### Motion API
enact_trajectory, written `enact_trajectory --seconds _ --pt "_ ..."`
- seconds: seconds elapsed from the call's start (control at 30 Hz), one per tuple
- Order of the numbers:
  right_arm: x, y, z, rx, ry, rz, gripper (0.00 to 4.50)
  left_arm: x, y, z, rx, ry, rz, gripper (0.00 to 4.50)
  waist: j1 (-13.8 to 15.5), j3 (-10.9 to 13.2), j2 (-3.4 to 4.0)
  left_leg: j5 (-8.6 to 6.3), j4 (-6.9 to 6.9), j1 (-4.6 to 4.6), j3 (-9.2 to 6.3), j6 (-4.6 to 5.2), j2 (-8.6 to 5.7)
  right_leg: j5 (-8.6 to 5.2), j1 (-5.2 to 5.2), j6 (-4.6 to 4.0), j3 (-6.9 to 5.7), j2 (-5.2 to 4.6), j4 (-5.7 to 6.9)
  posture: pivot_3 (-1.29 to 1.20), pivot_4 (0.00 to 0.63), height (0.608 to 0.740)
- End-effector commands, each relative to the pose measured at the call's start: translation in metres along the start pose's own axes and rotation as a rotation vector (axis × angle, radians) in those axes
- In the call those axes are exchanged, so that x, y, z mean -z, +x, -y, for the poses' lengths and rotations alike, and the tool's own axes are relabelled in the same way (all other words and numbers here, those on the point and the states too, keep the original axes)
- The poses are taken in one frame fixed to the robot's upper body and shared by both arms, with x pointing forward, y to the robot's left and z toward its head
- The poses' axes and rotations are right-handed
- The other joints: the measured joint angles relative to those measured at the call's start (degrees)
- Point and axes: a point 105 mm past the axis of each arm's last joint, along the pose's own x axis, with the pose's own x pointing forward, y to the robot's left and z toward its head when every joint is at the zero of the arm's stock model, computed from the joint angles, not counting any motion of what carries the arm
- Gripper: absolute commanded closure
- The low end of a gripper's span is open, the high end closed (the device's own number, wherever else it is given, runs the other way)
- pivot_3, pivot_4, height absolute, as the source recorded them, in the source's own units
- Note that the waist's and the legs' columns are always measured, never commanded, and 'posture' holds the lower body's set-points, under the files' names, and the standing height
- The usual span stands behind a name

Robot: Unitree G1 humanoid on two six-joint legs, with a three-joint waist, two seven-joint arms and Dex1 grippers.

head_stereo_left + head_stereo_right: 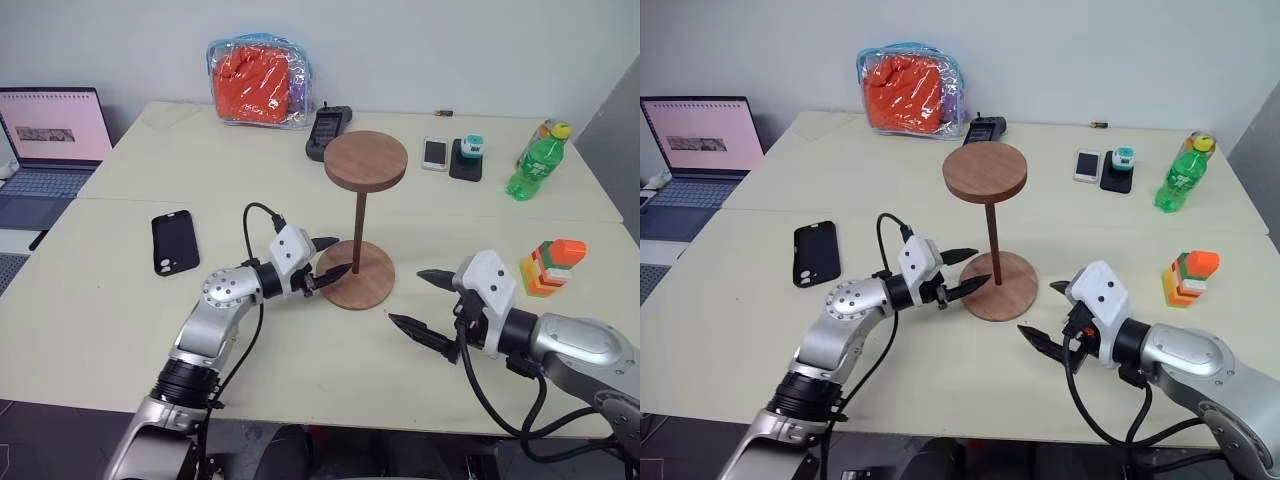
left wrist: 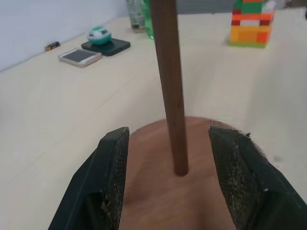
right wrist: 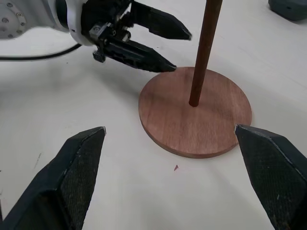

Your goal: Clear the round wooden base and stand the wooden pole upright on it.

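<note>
Head views: the wooden pole (image 1: pixel 360 233) stands upright at frame centre in the round wooden base (image 1: pixel 357 275), its smaller disc (image 1: pixel 365 160) on top. Around them on the table (image 1: pixel 120 320) lie a black phone case (image 1: pixel 175 241) at left, an orange bag (image 1: pixel 258 82) at upper left, a green bottle (image 1: pixel 535 162) at upper right and a coloured block stack (image 1: pixel 552 267) at right.
Left gripper, head views: the left gripper (image 1: pixel 331 257) sits just left of the base, fingers apart, holding nothing.
Right gripper, head views: the right gripper (image 1: pixel 428 299) hovers at lower right, spread wide and empty.
Left wrist view: the pole's foot sits in the base's centre hole; both fingers (image 2: pixel 110 177) flank it, clear of the pole.
Right wrist view: the whole reddish-brown base lies flat on the table; the left gripper's lower fingertip reaches its rim, contact uncertain.
</note>
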Motion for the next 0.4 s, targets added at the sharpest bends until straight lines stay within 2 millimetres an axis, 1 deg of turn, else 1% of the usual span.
enact_trajectory --seconds 0.03,0.1,0.13,0.2,0.27,0.33,0.4 --pt "-0.008 -0.015 0.013 0.026 -0.074 0.027 0.0 -0.011 -0.027 -0.021 0.018 0.081 -0.087 1.79 0.0 0.0 0.0 0.0 0.0 0.0 0.0 0.0 0.0 0.0 0.0 0.0 0.0 0.0 -0.01 0.0 0.15 0.74" --pt "-0.008 -0.021 0.019 0.027 -0.1 0.027 0.0 -0.007 -0.044 -0.034 -0.007 0.108 -0.176 1.79 0.0 0.0 0.01 -0.01 -0.02 -0.02 0.04 0.01 -0.01 0.0 0.0 0.0 -0.03 0.0 -0.08 0.0 0.15 0.74" --pt "-0.008 -0.024 0.021 0.024 -0.117 0.032 0.0 -0.01 -0.05 -0.036 -0.006 0.125 -0.177 1.79 0.0 0.0 0.01 -0.01 -0.03 -0.02 0.03 0.01 -0.01 0.0 0.0 0.0 -0.03 0.01 -0.08 0.0 0.15 0.74" --pt "-0.008 -0.032 0.027 0.01 -0.137 0.037 0.0 -0.015 -0.067 -0.045 -0.037 0.094 -0.182 1.79 0.0 0.0 0.01 -0.02 -0.05 -0.03 0.04 0.03 0.01 0.0 -0.01 0.0 -0.02 0.0 -0.11 0.0 0.15 0.74" --pt "-0.006 -0.04 0.03 -0.015 -0.139 0.023 0.0 -0.012 -0.087 -0.052 -0.086 0.019 -0.207 1.79 0.0 0.0 0.01 -0.02 -0.06 -0.02 0.04 0.04 0.01 0.0 -0.01 0.0 -0.02 0.0 -0.12 0.0 0.15 0.74" --pt "-0.005 -0.045 0.031 -0.038 -0.133 0.022 0.0 -0.005 -0.101 -0.051 -0.107 -0.04 -0.235 1.79 -0.1 0.1 0.02 -0.04 -0.08 -0.01 0.04 0.08 0.04 0.0 0.0 0.0 -0.01 -0.01 -0.15 0.0 0.15 0.74" --pt "-0.006 -0.046 0.032 -0.043 -0.132 0.037 0.0 -0.001 -0.107 -0.05 -0.116 -0.04 -0.236 1.79 -0.1 0.1 0.02 -0.05 -0.1 0.01 0.03 0.09 0.06 0.0 0.0 0.0 0.0 -0.01 -0.15 0.0 0.15 0.74"
